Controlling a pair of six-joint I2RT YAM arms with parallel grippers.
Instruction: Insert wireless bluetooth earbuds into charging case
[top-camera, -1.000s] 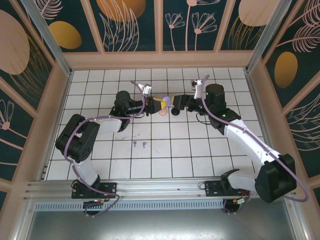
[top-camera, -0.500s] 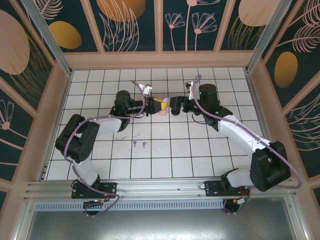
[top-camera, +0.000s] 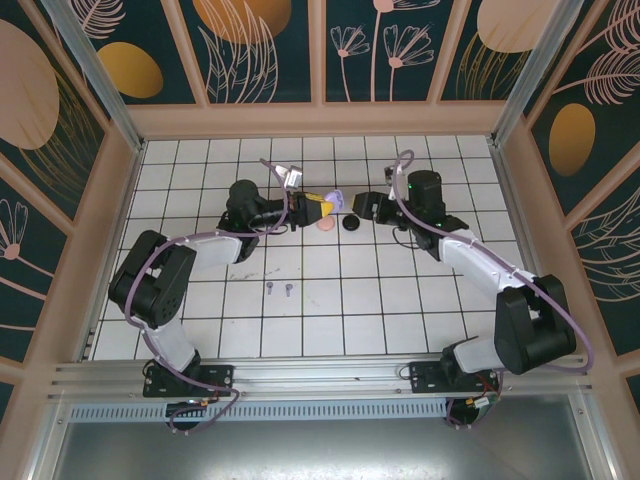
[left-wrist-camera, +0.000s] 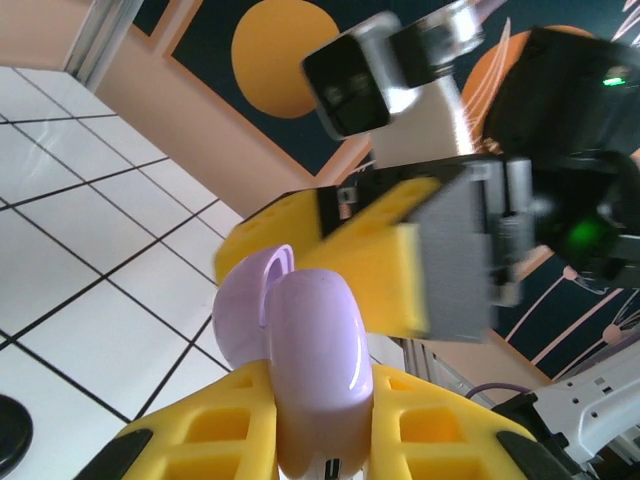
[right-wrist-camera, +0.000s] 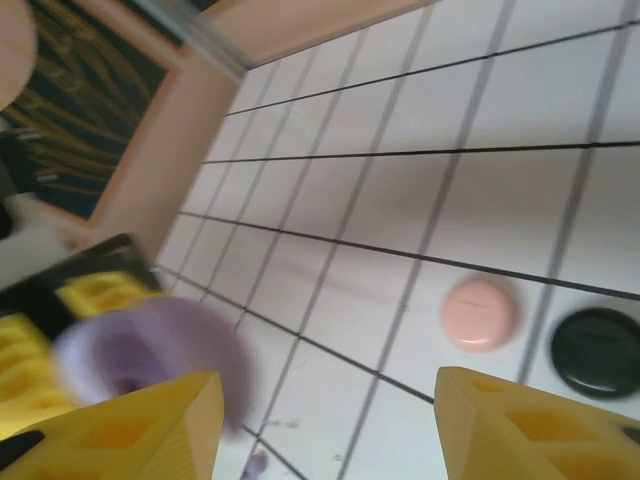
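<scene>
My left gripper (top-camera: 318, 207) is shut on a round purple charging case (top-camera: 336, 203), held above the tiles with its lid ajar. In the left wrist view the purple case (left-wrist-camera: 300, 350) sits upright between the yellow fingers (left-wrist-camera: 200, 430). One yellow finger of the right gripper (left-wrist-camera: 370, 255) hangs just behind it. My right gripper (top-camera: 360, 204) faces the case from the right, open with nothing between its jaws (right-wrist-camera: 325, 430). The case (right-wrist-camera: 150, 345) is a blur beside its left finger. Two purple earbuds (top-camera: 271, 289) (top-camera: 289, 290) lie on the tiles nearer the arm bases.
A pink case (top-camera: 325, 226) and a black case (top-camera: 351, 225) lie shut on the tiles just below the grippers; the right wrist view shows the pink case (right-wrist-camera: 480, 313) and black case (right-wrist-camera: 597, 352) too. Wooden walls (top-camera: 320, 120) ring the tiled floor.
The right gripper came in close to the purple case, then drew back a little to the right, and its jaws narrowed. The left arm and the case stayed put.
</scene>
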